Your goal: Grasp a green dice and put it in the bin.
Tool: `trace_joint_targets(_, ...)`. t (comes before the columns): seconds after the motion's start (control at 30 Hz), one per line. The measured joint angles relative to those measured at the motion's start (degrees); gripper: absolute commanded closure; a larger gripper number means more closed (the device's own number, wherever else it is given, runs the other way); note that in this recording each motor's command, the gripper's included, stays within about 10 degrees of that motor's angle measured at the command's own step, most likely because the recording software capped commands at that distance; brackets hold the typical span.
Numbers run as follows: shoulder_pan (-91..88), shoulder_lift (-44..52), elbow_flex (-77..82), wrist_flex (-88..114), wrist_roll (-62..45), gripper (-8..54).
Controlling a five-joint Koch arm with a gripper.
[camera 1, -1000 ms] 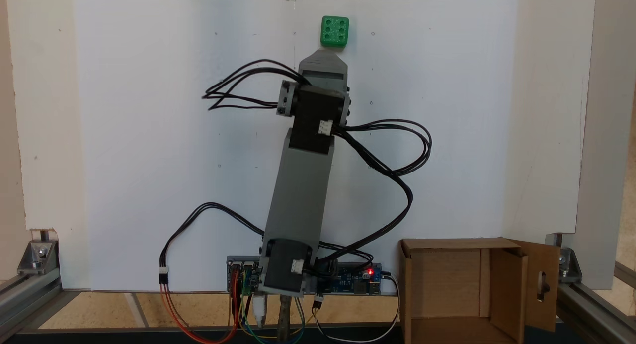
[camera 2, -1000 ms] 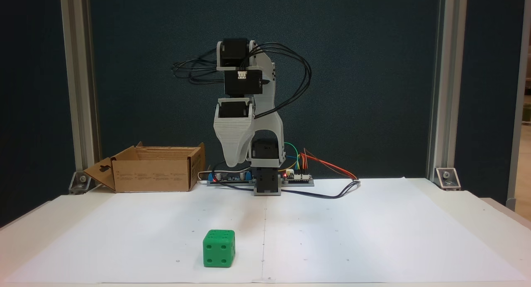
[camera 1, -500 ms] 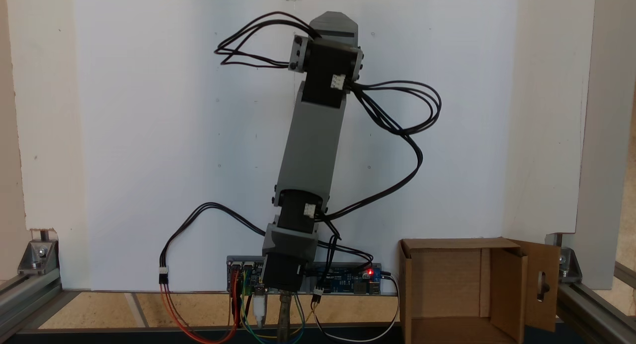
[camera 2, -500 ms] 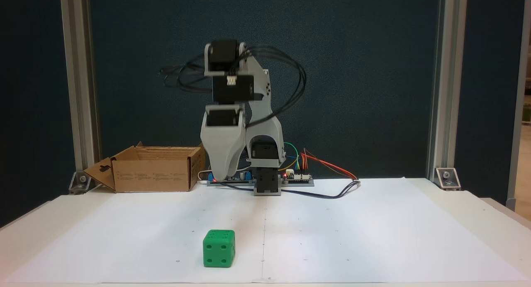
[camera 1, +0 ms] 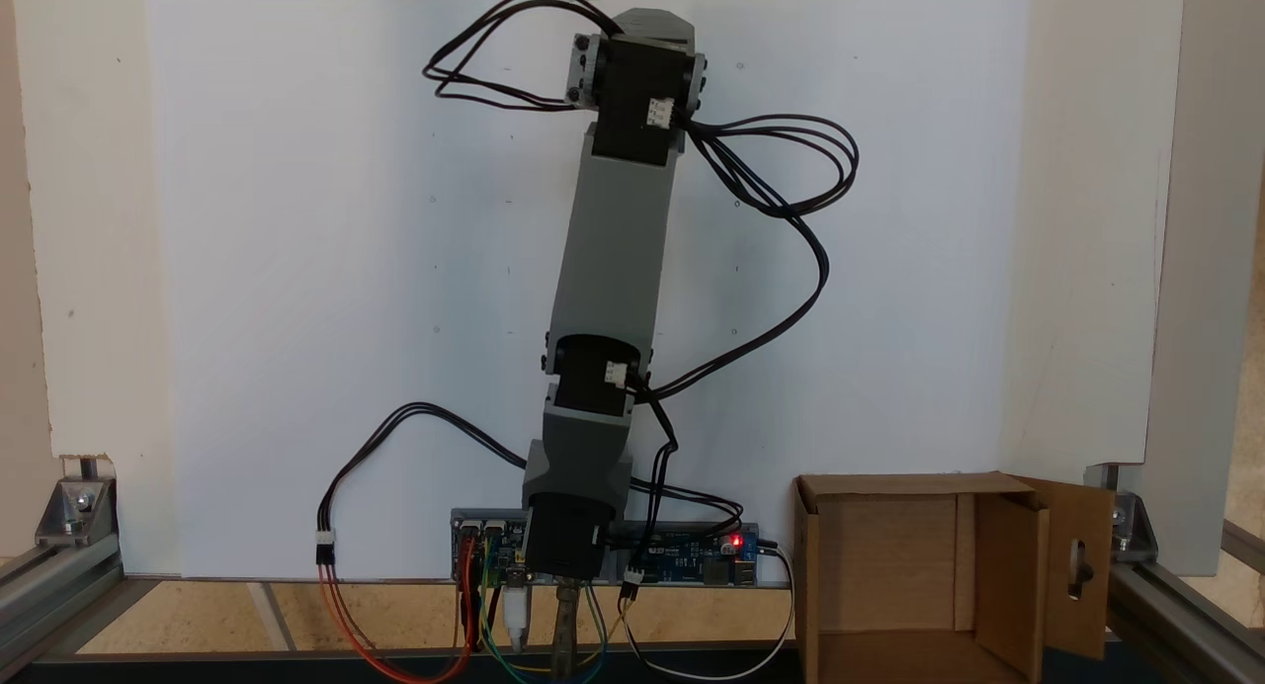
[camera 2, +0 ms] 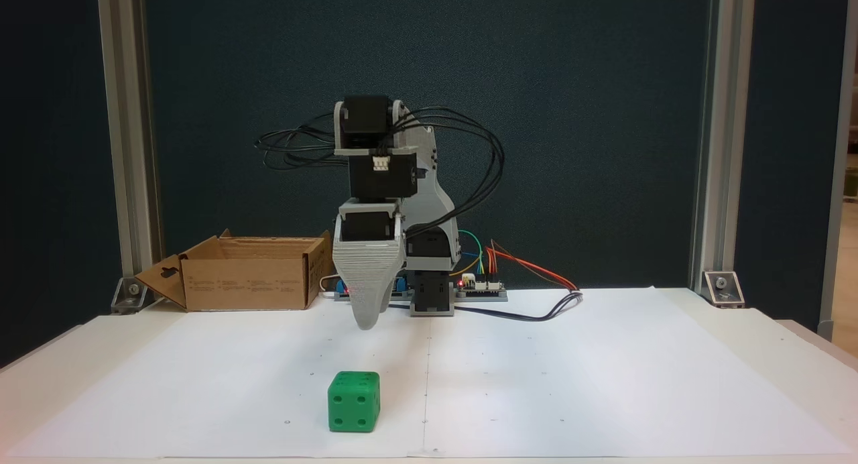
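The gripper [camera 2: 367,322] hangs tip-down above the white paper [camera 2: 570,383], and only one tapered grey jaw faces the front camera (the other would sit straight behind it), so I cannot tell whether the jaws are apart or together. The green dice [camera 2: 354,401] sits flat on the paper, below the gripper tip and nearer the front camera, a touch to the left of that tip in this view; the two are clearly apart. In the downward-looking fixed view the arm [camera 1: 613,249] covers the dice. The dice is a cube, so no side favours the grasp. The bin [camera 2: 248,273] stands well behind the dice and off to its left, beside the arm's base.
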Motion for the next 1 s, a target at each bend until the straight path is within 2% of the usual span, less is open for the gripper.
trace_joint_targets(1.0, 0.2, -7.7, -0.6, -8.5, 2.7, 1.7)
